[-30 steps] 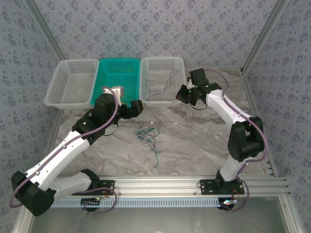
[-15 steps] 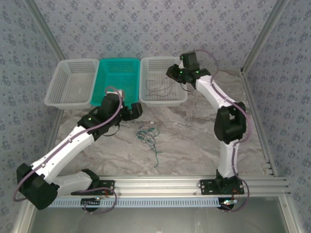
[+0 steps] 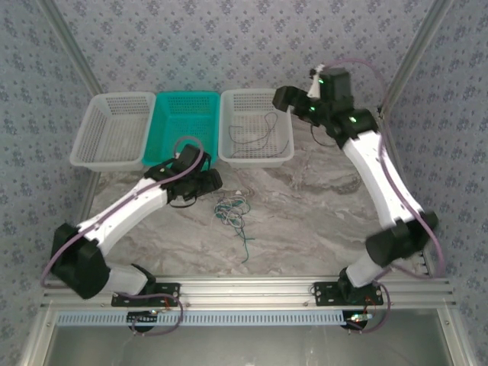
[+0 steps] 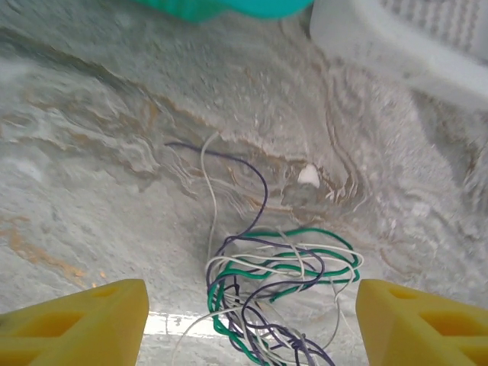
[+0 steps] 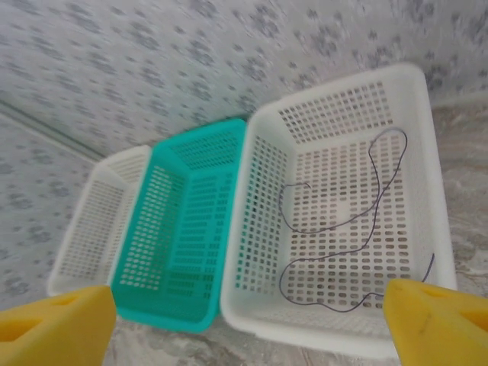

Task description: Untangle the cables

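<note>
The left claw (image 4: 252,316) is released, its fingers spread wide, with the tangle of green, white and dark cables (image 4: 268,284) on the marble table (image 4: 91,191) below its tips. The right claw (image 5: 248,324) is likewise spread and empty over the white basket (image 5: 335,341), where one dark cable (image 5: 358,216) lies loose, with a teal basket (image 5: 152,229) to the left.

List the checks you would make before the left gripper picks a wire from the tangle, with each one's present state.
1. Left gripper open: ok.
2. Tangle between its fingers: not ok; it lies on the table below them.
3. One wire lying apart for pinching: not ok; green, white and dark strands overlap.
4. Right gripper open, holding nothing: ok.
5. Dark wire inside the white basket: ok.
6. Finger height above the table: cannot tell.
</note>
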